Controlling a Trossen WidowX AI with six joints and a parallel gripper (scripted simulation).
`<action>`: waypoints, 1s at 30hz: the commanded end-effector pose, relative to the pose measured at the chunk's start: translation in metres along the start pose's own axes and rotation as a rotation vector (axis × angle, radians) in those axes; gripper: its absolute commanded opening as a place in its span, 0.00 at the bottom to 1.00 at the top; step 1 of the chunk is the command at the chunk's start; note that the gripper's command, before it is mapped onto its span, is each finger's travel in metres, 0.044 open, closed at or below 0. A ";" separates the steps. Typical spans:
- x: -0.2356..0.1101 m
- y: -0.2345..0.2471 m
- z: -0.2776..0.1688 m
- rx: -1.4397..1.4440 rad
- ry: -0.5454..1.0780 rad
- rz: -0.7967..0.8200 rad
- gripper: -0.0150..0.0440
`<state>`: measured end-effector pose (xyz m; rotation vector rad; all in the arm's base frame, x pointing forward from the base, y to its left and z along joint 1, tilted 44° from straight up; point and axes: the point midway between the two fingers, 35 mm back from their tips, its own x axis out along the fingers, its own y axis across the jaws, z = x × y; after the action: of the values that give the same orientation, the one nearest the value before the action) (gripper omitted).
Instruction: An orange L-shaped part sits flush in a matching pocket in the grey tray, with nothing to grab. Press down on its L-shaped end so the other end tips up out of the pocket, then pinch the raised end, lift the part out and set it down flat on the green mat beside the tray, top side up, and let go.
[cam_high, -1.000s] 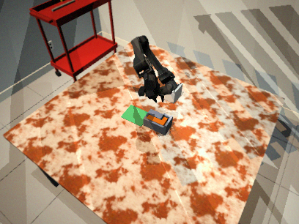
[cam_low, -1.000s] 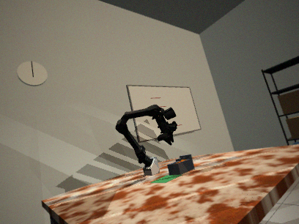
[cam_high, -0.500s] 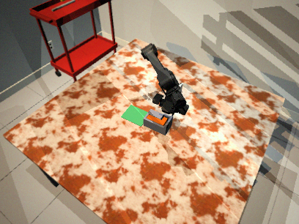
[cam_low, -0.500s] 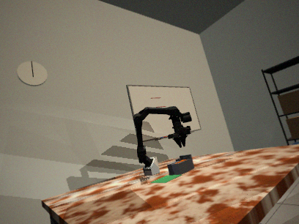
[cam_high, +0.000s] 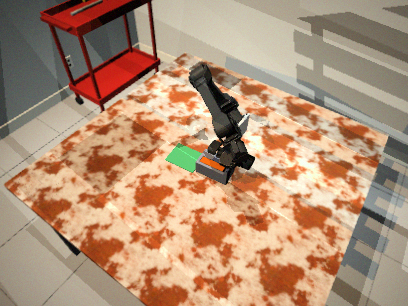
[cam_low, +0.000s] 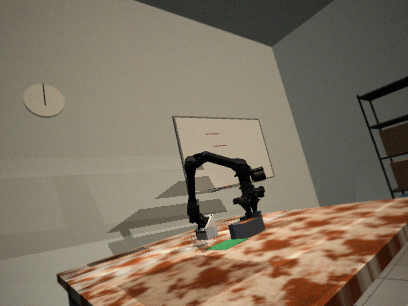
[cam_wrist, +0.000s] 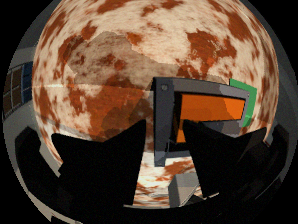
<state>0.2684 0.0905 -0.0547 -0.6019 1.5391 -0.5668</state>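
Observation:
The orange L-shaped part (cam_high: 216, 164) (cam_wrist: 209, 106) lies in the pocket of the grey tray (cam_high: 211, 173) (cam_low: 246, 228) (cam_wrist: 162, 116). The green mat (cam_high: 182, 157) (cam_low: 227, 244) (cam_wrist: 248, 106) lies flat against the tray's left side. My gripper (cam_high: 231, 159) (cam_low: 248, 214) (cam_wrist: 164, 123) hangs just above the tray's end farthest from the mat, pointing down. Its fingers stand partly apart with nothing between them. In the wrist view the fingertips straddle the tray's near rim. Whether they touch the part is hidden by the arm.
A red cart (cam_high: 100, 45) stands on the floor beyond the table's far left corner. The arm's base (cam_low: 207, 230) sits behind the tray. A dark shelf rack (cam_low: 390, 145) stands at the right wall.

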 end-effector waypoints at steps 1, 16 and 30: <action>0.004 0.000 0.001 -0.006 -0.010 -0.003 0.56; 0.027 0.000 0.001 -0.006 -0.010 -0.003 0.56; 0.039 0.000 0.001 -0.006 -0.010 -0.004 0.56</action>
<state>0.2693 0.0676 -0.0823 -0.5950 1.5284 -0.5578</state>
